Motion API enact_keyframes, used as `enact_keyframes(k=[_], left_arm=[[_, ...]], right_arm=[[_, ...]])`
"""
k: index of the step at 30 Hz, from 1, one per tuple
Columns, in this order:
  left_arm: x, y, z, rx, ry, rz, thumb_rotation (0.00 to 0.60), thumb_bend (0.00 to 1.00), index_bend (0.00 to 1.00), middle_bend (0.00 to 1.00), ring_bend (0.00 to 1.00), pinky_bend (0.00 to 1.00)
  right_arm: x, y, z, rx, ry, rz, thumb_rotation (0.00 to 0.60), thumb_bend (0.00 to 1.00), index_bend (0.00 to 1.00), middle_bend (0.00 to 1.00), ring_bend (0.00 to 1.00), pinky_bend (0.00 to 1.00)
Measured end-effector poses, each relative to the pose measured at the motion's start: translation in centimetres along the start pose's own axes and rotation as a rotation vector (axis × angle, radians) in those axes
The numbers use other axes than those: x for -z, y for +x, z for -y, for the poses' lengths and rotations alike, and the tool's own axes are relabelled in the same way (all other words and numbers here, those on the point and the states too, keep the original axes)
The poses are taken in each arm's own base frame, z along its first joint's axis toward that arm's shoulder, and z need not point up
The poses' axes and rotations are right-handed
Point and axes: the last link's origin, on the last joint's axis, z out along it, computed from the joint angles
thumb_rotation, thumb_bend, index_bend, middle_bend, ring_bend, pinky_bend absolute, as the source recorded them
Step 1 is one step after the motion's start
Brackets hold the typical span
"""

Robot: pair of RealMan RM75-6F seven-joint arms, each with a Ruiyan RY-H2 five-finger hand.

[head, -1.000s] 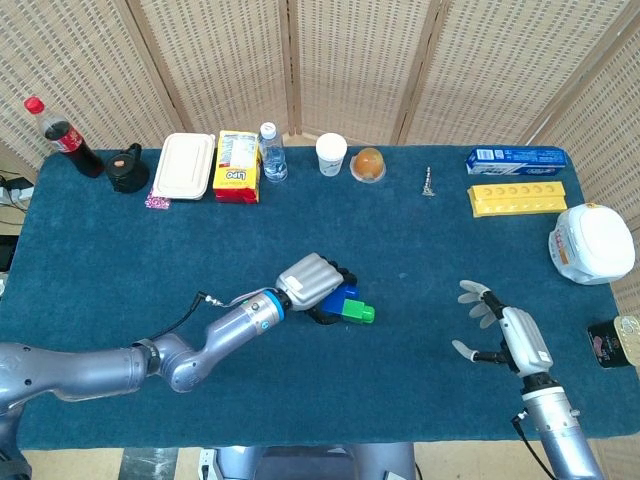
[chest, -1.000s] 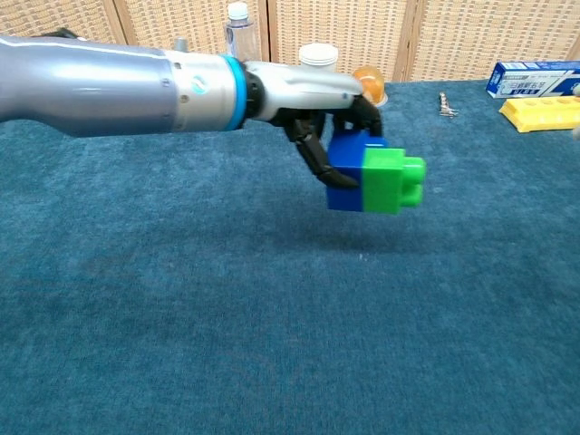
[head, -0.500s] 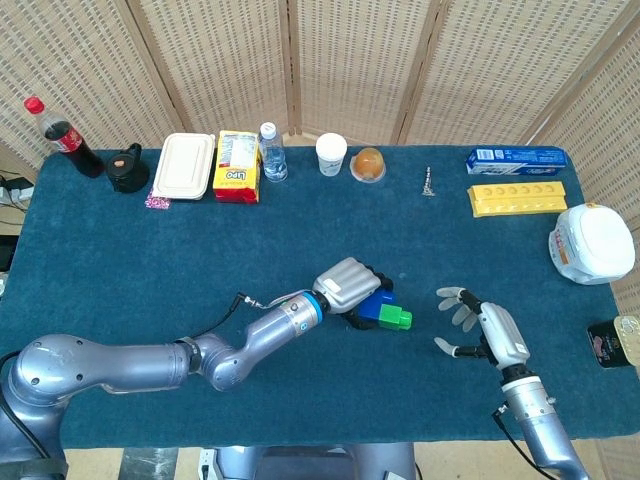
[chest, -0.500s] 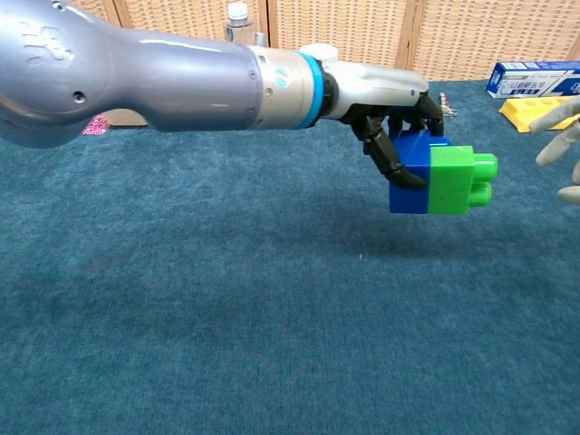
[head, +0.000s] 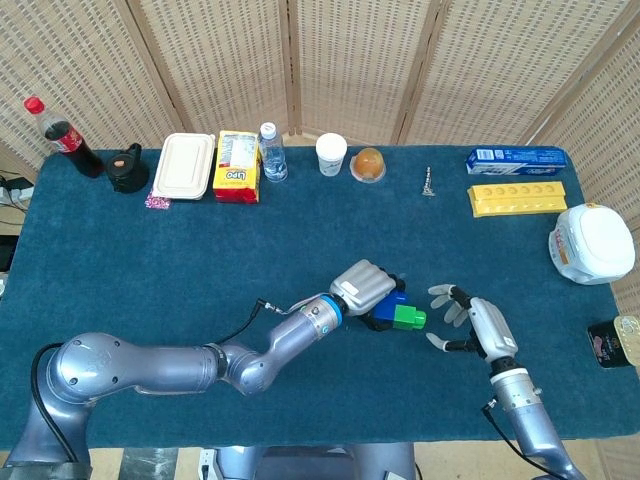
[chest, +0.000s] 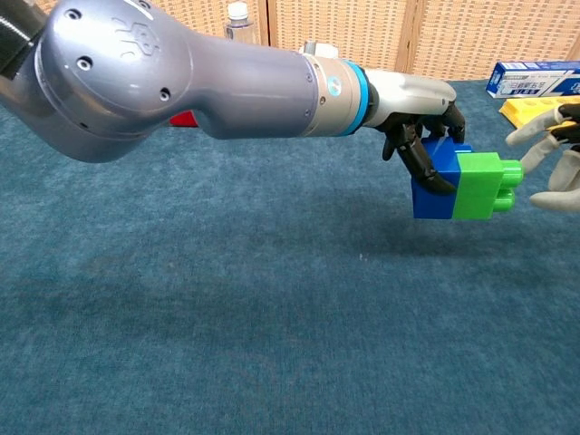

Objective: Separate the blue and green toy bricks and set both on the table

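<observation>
My left hand (head: 369, 288) (chest: 419, 109) grips the blue brick (chest: 432, 184) (head: 387, 311) and holds it above the blue cloth. The green brick (chest: 485, 186) (head: 409, 318) is still joined to the blue one and sticks out to the right. My right hand (head: 472, 322) (chest: 553, 154) is open, fingers spread, just right of the green brick with a small gap between them. In the chest view only its fingers show at the right edge.
The blue-covered table (head: 150, 250) carries a back row: cola bottle (head: 62, 136), food box (head: 185, 166), Lipo carton (head: 237, 165), water bottle (head: 271, 152), cup (head: 331, 154), yellow tray (head: 518, 198), blue box (head: 516, 157). A white container (head: 593, 243) sits at the right edge.
My left arm has carried the joined bricks further right. My right hand has moved left toward them, closing the gap to the green brick.
</observation>
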Motion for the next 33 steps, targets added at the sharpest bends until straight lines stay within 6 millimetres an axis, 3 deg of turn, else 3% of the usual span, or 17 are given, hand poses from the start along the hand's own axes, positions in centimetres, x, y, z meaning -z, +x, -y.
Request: enact_keyframes(k=[33], left_arm=[[-1.2,-0.6,-1.9,0.027,0.073,-0.068,0.398,0.40,0.50,0.42,0.39,0.43]], right_arm=[[-2.0,-1.2,-0.4,-0.022,-0.065,0.036,0.600,0.25,0.29,0.42,0.53,0.46]])
